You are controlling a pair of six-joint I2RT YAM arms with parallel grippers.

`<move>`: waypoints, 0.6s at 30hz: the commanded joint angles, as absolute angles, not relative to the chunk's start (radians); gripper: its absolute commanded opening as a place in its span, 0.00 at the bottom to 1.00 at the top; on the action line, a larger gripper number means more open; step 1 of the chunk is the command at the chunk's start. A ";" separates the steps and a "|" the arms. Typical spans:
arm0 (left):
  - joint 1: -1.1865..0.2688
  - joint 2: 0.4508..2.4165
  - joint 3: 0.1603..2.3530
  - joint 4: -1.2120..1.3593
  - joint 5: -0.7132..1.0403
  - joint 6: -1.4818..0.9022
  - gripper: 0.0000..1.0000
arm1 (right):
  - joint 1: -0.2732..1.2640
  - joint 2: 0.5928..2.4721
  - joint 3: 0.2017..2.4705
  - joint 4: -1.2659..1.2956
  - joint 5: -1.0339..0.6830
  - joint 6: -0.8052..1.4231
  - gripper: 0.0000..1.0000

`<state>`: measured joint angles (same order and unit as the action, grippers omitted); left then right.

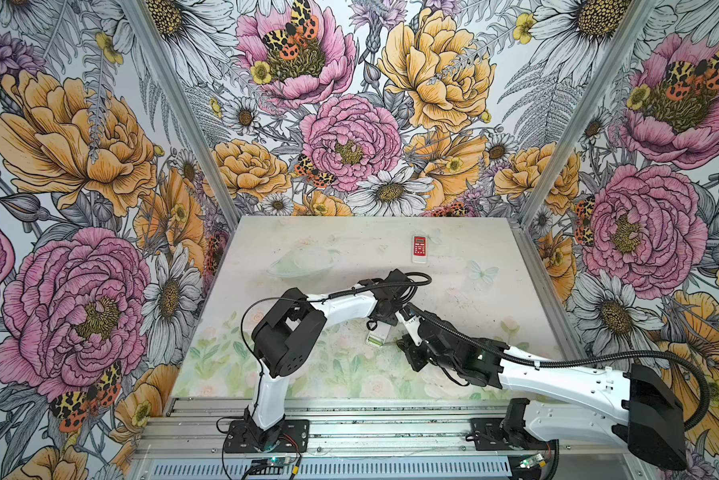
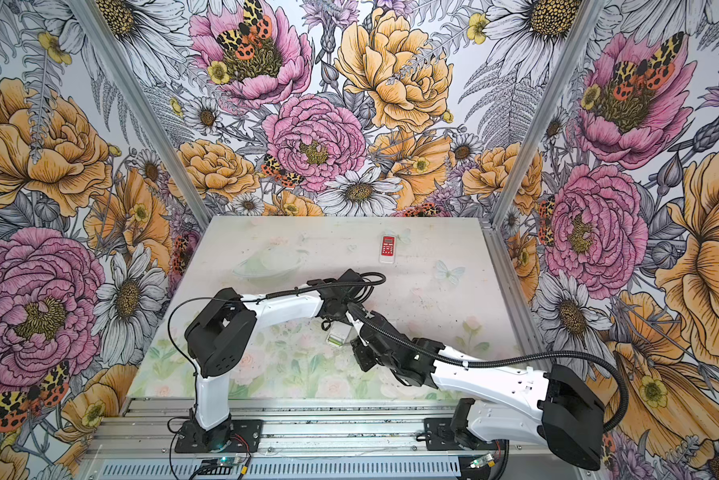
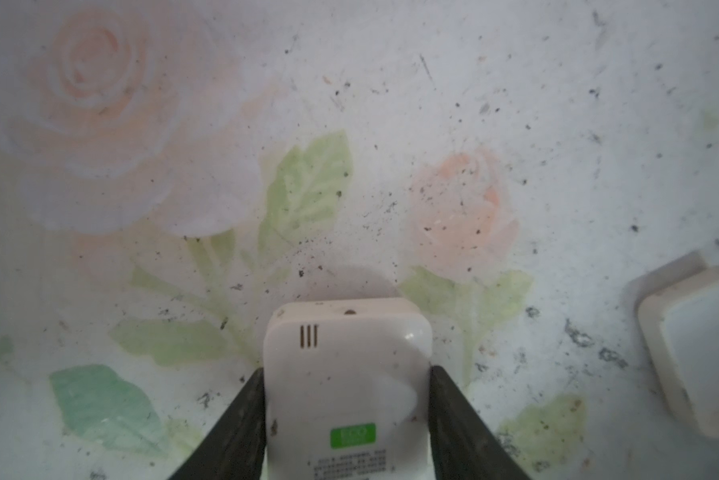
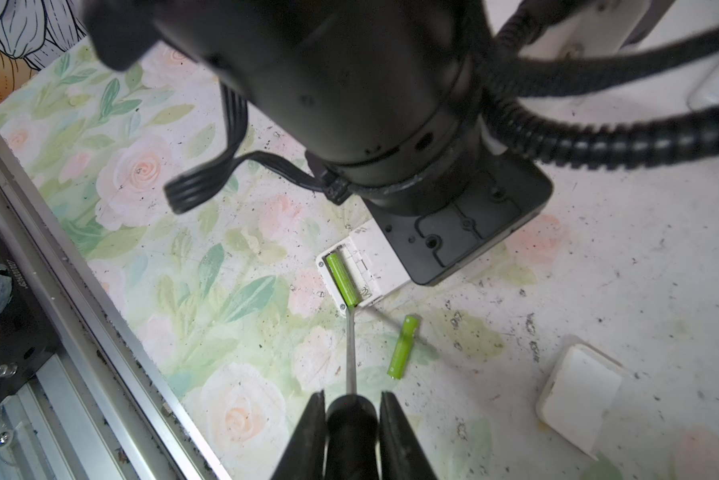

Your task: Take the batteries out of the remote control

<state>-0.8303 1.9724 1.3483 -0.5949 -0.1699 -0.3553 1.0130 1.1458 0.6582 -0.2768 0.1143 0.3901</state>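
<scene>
Green-sleeved and lodged in the outer slot of the open bay (image 4: 360, 270): one battery (image 4: 342, 279), with the slot beside it bare. Same green on the desk (image 4: 599, 208), just beside the remote (image 4: 374, 257): a second battery (image 4: 402, 345), already out and lying loose. Kept back upward so as to expose the bay, and pinned there by the left gripper (image 3: 347, 372), about half open yet pressed against both long sides, probably to stop any sliding under a prying push. Clamped in the nearly closed right gripper (image 4: 352, 395): the black handle of a screwdriver (image 4: 351, 353), shaft slanting down to the bay's end, tip at the lodged battery's end, touching or just short of it, impossible to tell. Judged a lever for a slot too narrow for gripper fingers. Set well apart on the desk: the lid (image 4: 578, 395), out of the tool's path. Far back, apart from all this: a red remote (image 1: 419, 248), near neither arm. No copper or black battery in sight. About halfway through for this remote; next, most likely, prise that end up and out gently, lest it skitter off the desk.
</scene>
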 commanded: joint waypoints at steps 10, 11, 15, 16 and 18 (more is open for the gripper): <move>-0.842 1.965 1.378 -0.571 -0.192 -0.343 0.02 | 1.001 1.175 0.700 -0.262 0.114 0.366 0.00; -0.842 1.965 1.378 -0.572 -0.194 -0.344 0.02 | 1.001 1.171 0.701 -0.266 0.116 0.366 0.00; -0.842 1.964 1.378 -0.572 -0.202 -0.344 0.01 | 1.000 1.160 0.712 -0.296 0.110 0.360 0.00; -0.843 1.963 1.377 -0.573 -0.202 -0.343 0.02 | 1.000 1.157 0.715 -0.303 0.108 0.359 0.00; -0.843 1.961 1.376 -0.575 -0.237 -0.341 0.01 | 1.001 1.160 0.725 -0.322 0.106 0.358 0.00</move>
<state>-0.8333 1.9724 1.3483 -0.5949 -0.1818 -0.3553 1.0065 1.1702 0.6834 -0.2905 0.1101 0.3721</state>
